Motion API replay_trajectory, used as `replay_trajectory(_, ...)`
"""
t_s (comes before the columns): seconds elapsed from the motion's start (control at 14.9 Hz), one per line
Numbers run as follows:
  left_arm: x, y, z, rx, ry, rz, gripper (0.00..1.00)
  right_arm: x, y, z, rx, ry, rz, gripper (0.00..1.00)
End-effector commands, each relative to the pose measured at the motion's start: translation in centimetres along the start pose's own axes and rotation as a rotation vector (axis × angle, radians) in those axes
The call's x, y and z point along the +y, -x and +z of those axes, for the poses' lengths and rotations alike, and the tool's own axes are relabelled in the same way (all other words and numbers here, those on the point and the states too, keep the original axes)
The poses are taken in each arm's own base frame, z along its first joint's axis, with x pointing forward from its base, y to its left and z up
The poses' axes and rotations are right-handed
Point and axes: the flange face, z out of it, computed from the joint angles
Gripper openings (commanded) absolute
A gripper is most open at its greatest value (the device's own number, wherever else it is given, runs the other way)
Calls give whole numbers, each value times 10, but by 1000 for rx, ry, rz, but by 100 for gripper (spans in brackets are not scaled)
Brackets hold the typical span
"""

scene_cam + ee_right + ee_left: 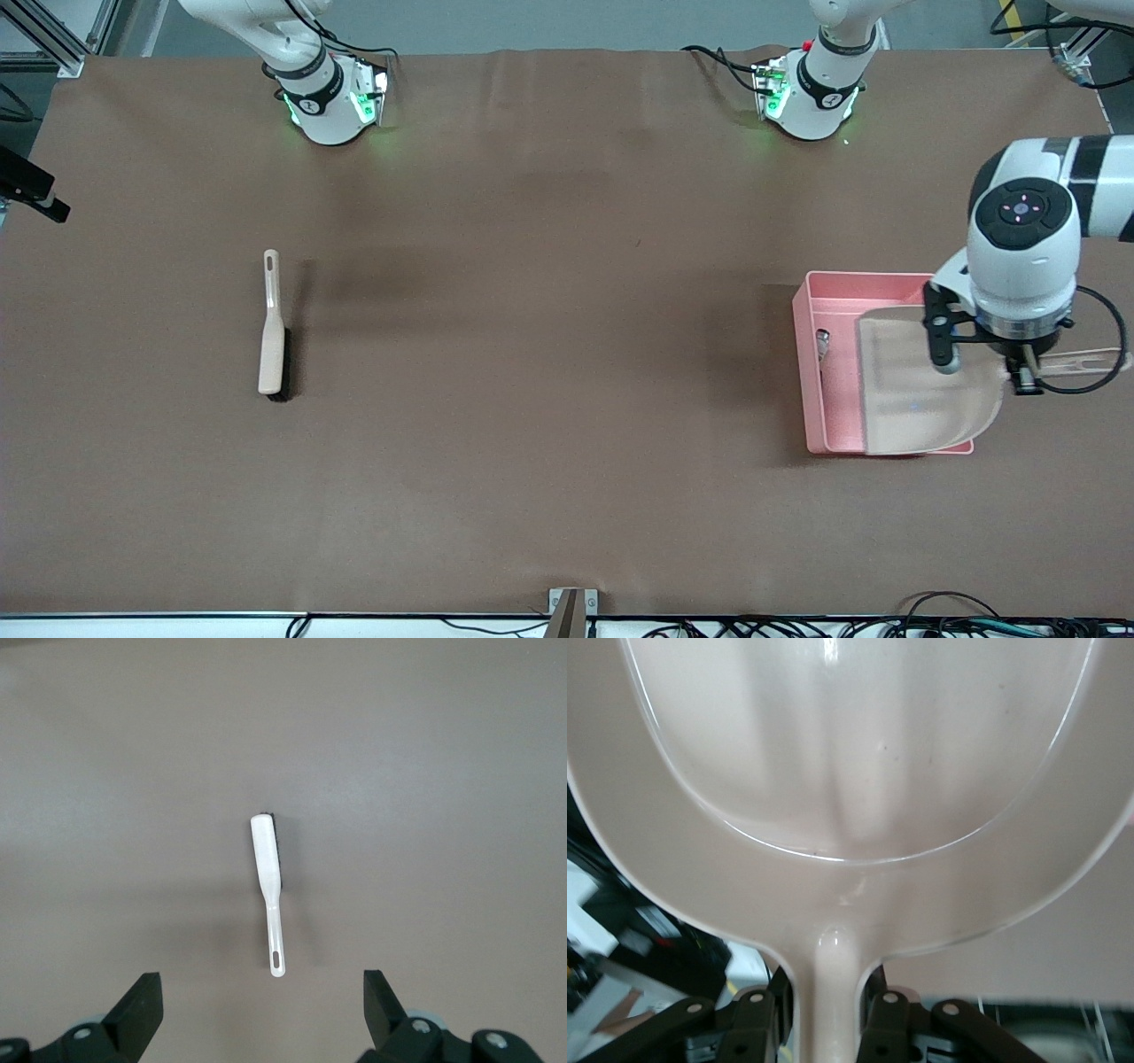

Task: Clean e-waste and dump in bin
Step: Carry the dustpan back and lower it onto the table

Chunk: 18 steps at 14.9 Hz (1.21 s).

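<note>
Beige plastic fills the left wrist view: the dustpan [859, 788], its handle clamped between the fingers of the left gripper [829, 1014], which has closed on it. That gripper [1028, 370] holds the pan [921, 390] tipped over the pink bin [819, 292] at the left arm's end of the table. One small piece of e-waste [823, 341] lies inside the bin against its wall. The right gripper [263, 1014] hangs above the brush [268, 870], fingers spread wide, holding nothing. The brush [272, 330] lies flat on the brown table [549, 354].
</note>
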Motion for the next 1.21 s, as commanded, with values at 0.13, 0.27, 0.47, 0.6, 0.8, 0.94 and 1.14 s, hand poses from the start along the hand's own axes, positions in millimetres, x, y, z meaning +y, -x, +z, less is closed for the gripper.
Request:
replay_trajectory(0.13, -1, -66, -52, 150, -2, -106, 10, 1, -1, -4, 0, 15, 6, 100)
replay_trajectory(0.27, 4, -115, -77, 188, -12, -138, 11, 2, -4, -1, 0, 18, 7, 100)
replay_trajectory(0.47, 18, -183, -86, 218, 8, -175, 11, 3, -5, -6, 11, 21, 8, 100)
replay_trajectory(0.6, 28, -223, -88, 236, 29, -196, 11, 3, -4, -7, 11, 20, 7, 100)
replay_trajectory(0.8, 40, -259, -88, 244, 50, -215, 11, 3, -4, -6, 8, 20, 7, 100)
replay_trajectory(0.94, 48, -283, -79, 249, 75, -186, 11, 3, -5, -6, 9, 20, 8, 100)
replay_trajectory(1.14, 61, -316, -64, 244, 99, -122, 11, 4, -4, -6, 9, 21, 10, 100)
